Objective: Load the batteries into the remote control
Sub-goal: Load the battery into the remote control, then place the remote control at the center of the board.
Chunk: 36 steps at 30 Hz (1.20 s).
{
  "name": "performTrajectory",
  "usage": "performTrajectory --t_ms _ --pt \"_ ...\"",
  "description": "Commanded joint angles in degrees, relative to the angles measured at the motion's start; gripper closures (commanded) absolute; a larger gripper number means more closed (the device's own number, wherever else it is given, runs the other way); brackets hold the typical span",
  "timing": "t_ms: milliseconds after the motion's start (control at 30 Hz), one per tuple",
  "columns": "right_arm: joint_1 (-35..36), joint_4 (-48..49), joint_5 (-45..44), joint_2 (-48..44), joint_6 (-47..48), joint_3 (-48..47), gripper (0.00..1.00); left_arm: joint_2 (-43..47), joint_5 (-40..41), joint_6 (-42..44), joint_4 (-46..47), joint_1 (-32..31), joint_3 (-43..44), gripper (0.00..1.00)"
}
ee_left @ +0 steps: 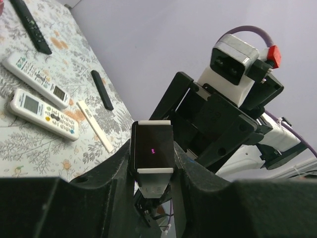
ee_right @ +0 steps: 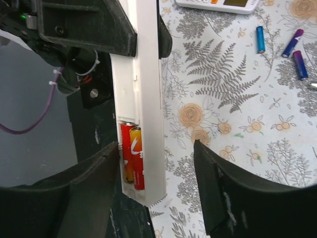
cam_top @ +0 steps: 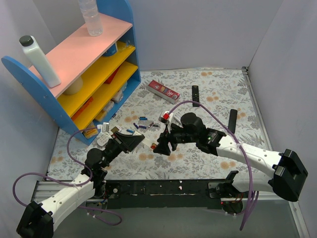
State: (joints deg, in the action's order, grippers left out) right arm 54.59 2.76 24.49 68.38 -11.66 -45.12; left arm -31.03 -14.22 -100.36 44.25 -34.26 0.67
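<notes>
Two red-and-yellow cylindrical batteries (ee_right: 132,156) sit in the open bay of the slim white bar-shaped remote control (ee_right: 147,74), seven o'clock in the right wrist view; left pincer (ee_left: 153,166) grasps it, right pincer (ee_right: 156,168) straddles it released; next, likely press them home.

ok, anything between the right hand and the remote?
Nothing. Right wrist view: the remote sits directly between the right hand's open fingers, two red batteries in its bay.

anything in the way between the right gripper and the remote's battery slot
Nothing visible. The left gripper holds the remote control with its open back toward the right gripper, whose fingers straddle that end. Two red batteries already sit inside it; loose batteries lie on the table beyond.
</notes>
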Motion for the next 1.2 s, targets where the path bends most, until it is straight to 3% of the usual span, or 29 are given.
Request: performTrajectory --t_ms 0,200,400,733,1167 --pt "0.0 -2.7 -7.6 -0.4 4.4 -3.6 0.28 0.4 0.5 -1.2 -7.0 -0.3 -6.7 1.0" --pt "4.6 -9.1 -22.5 1.6 10.9 -7.8 0.22 0.4 3.1 -2.7 -14.0 -0.3 -5.1 1.0" --pt "9.7 -10.8 -31.1 6.6 13.7 -11.8 0.21 0.9 4.2 -4.2 -17.4 -0.4 -3.7 1.0" --pt "14.7 -13.0 -33.1 12.6 13.6 -15.8 0.22 2.7 5.5 -5.3 -20.2 -0.3 -3.6 1.0" --pt "15.8 -13.8 -34.0 15.4 12.5 -16.8 0.25 3.7 5.8 -5.6 -21.1 -0.4 -3.2 1.0"
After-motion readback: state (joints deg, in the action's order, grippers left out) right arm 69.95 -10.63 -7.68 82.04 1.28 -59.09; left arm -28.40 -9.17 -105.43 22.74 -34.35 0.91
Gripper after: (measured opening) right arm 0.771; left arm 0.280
